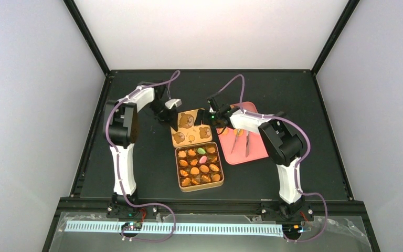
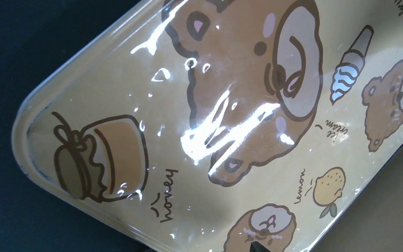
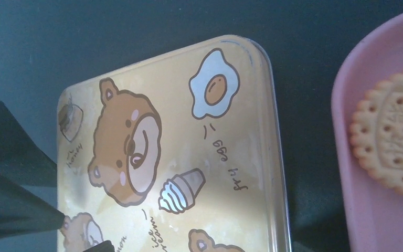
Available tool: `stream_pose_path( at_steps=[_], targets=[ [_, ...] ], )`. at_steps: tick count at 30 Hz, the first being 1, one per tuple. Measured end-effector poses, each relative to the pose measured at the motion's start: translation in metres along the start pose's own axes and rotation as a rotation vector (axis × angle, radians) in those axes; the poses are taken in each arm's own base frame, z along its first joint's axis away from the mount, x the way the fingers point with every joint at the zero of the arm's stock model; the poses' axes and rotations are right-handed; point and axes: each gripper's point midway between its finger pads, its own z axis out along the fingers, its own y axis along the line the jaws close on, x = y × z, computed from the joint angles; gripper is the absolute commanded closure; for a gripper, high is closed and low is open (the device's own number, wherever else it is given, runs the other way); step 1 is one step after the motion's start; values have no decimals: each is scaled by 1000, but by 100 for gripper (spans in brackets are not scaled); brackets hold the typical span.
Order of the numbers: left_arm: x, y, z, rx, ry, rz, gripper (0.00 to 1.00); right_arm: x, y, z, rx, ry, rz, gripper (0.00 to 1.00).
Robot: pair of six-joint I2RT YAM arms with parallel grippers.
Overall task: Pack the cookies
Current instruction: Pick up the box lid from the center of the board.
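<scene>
The cookies [image 1: 199, 165], mostly orange-golden with one green [image 1: 201, 150] and one pink [image 1: 203, 159], fill the compartments of the brown tin [image 1: 178, 169] at the table's middle. Just behind it is the tin's yellow lid [image 1: 191, 135] printed with bears. My left gripper [image 1: 172, 116] is at its far left corner and my right gripper [image 1: 213, 118] at its far right corner. The lid [image 2: 215, 105] fills the left wrist view, where only a dark fingertip [image 2: 257, 247] shows. In the right wrist view, one fingertip [image 3: 97, 247] shows over the lid [image 3: 162, 157].
A pink tray [image 1: 252, 152] lies right of the lid, close under my right arm, holding metal tongs [image 1: 244, 142] and larger round biscuits [image 3: 393, 136]. The tray's rim [image 3: 367, 220] is near the lid's right edge. Black frame rails border the dark table.
</scene>
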Motion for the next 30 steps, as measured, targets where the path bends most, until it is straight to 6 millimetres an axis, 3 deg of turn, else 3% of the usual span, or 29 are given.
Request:
stream_pose_path(
  at_steps=[8,13,17,19,21,25,30],
  targets=[
    [3,-11,6,15,23,10,55,-1,-5,-18,-79,-10,105,11],
    [3,-17,10,31,33,9,55,-17,17,-51,-158,-69,113,11],
    [-1,-36,19,66,54,34,55,-36,42,-81,-243,-139,101,11],
    [-4,-46,24,83,64,53,55,-39,45,-88,-262,-157,100,11],
    [-6,-54,28,93,73,67,55,-37,39,-89,-263,-158,110,11],
    [-10,-63,33,106,81,85,55,-18,5,-76,-222,-117,171,19],
    [-10,-68,35,117,83,94,56,-1,-24,-69,-203,-78,240,53]
  ],
)
